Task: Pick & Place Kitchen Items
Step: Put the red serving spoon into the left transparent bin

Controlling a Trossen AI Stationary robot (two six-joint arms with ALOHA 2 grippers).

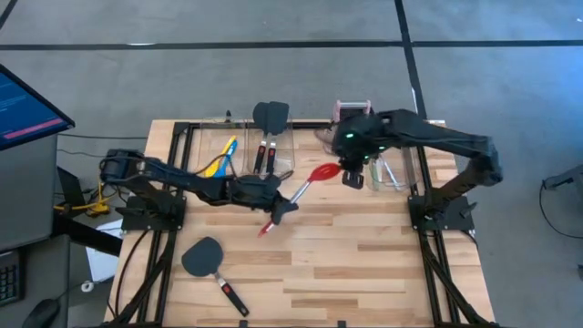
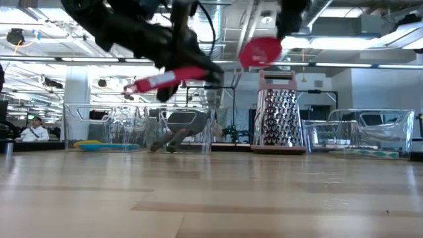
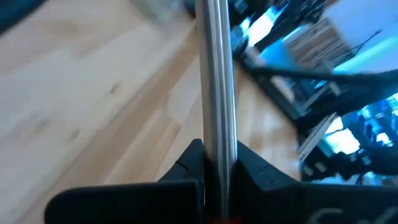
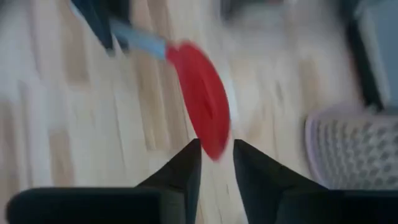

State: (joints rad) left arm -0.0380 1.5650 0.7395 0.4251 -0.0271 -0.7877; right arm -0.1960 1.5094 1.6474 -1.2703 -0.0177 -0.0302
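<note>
A red spoon [image 1: 305,189] hangs in the air above the middle of the wooden tabletop [image 1: 364,264], tilted, with its bowl higher than its handle. The left gripper [image 1: 284,208] pinches its metal shaft near the red handle end. The right gripper [image 1: 352,176] sits at the spoon's red bowl, its fingers [image 4: 186,171] slightly apart with the bowl's edge just beyond them. One black spatula [image 1: 211,266] lies alone on the near tabletop.

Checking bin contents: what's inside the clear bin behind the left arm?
In the left clear bin: a yellow spoon and a blue spoon beside it. The left arm covers the bin's near edge.
</note>
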